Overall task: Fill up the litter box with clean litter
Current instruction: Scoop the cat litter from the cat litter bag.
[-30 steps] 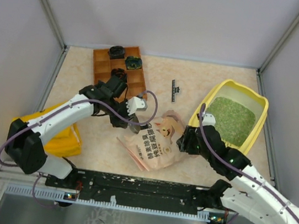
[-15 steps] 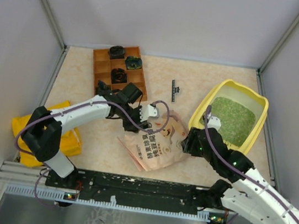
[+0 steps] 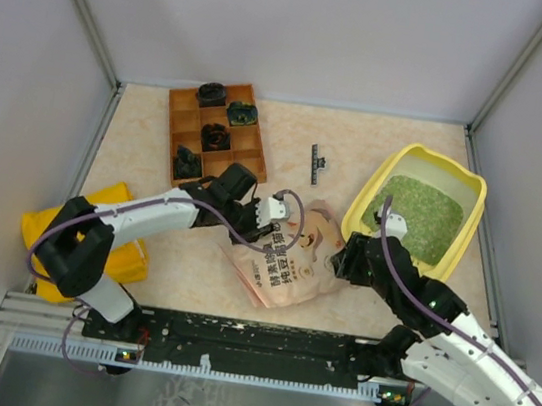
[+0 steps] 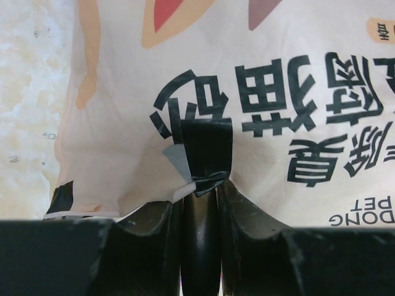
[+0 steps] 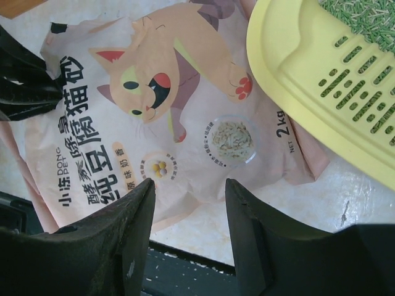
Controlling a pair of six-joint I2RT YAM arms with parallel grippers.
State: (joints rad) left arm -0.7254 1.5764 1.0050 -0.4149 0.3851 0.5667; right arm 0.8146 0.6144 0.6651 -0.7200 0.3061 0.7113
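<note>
Yellow plastic, smooth and round-cornered, forms the litter box (image 3: pixel 475 207) at the right of the table (image 3: pixel 351 139) in the overhead view. The clean litter (image 3: pixel 422 209) lies inside it as a grainy green bed. Just left of the box a pink pouch (image 3: pixel 289 256) lies flat and creased, filling the ground between the two arms, its right end reaching under the box's rim. The left gripper (image 3: pixel 274 216) sits at the pouch's upper left edge. The right gripper (image 3: pixel 349 259) is at its right edge, close beside the box. Beyond the left arm stands a brown wooden tray (image 3: pixel 181 110) of square compartments, several of them holding small dark pieces. A slim black part (image 3: pixel 317 161) lies alone on the table between tray and box. A yellow cloth bag (image 3: pixel 127 259) slumps at the near left, partly under the left arm.

From the left wrist, the fingers (image 4: pixel 247 231) are clenched on a strip of glossy black tape at the pouch's edge. The printed film bulges around them, with mottled beige tabletop at the left.

From the right wrist, the fingers (image 5: pixel 117 246) stand apart with nothing between them, over the pouch's cartoon cat. The box's rim crosses the upper right corner, pierced with rows of slots, and green granules show through them.
</note>
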